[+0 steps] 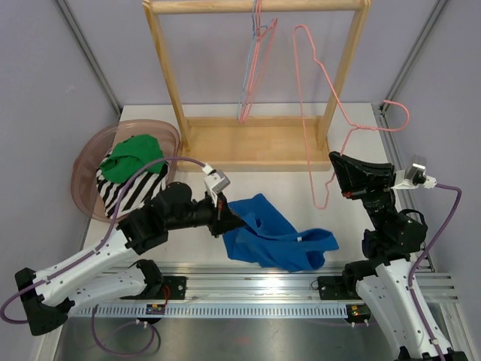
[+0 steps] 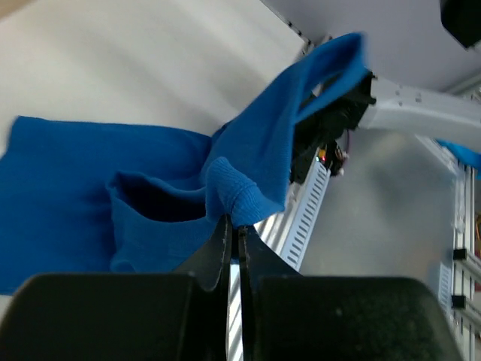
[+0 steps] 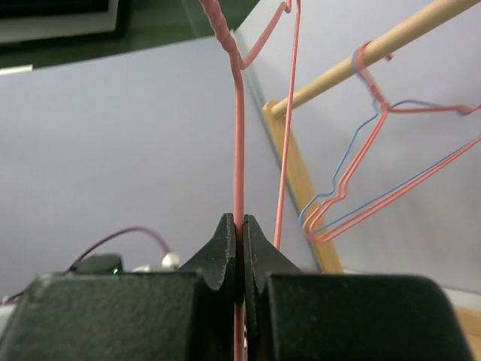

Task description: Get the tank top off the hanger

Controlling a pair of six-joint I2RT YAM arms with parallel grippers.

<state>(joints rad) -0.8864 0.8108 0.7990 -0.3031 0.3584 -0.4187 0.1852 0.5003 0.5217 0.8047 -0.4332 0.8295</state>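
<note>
The blue tank top [image 1: 279,242] is laid crumpled on the bench [image 1: 263,184] in front of the wooden rack [image 1: 248,143], apart from the pink wire hanger [image 1: 304,113]. Its long axis runs from the rack's left-post side obliquely away from the rack and towards the right-post side.

The left gripper [image 1: 228,218] is closed on a fold of the fabric at the end nearer the rack. The left wrist view alone shows the jaws pinching a rolled hem [image 2: 233,197], with one strap loop [image 2: 323,68] raised above it.

The right gripper [image 1: 335,162] is clamped on the hanger in front of the rack's right post. The hanger is held near upright, with its hook turned away from the rack. Only the right wrist view shows the wire [image 3: 238,150] seated between the closed jaws.
</note>
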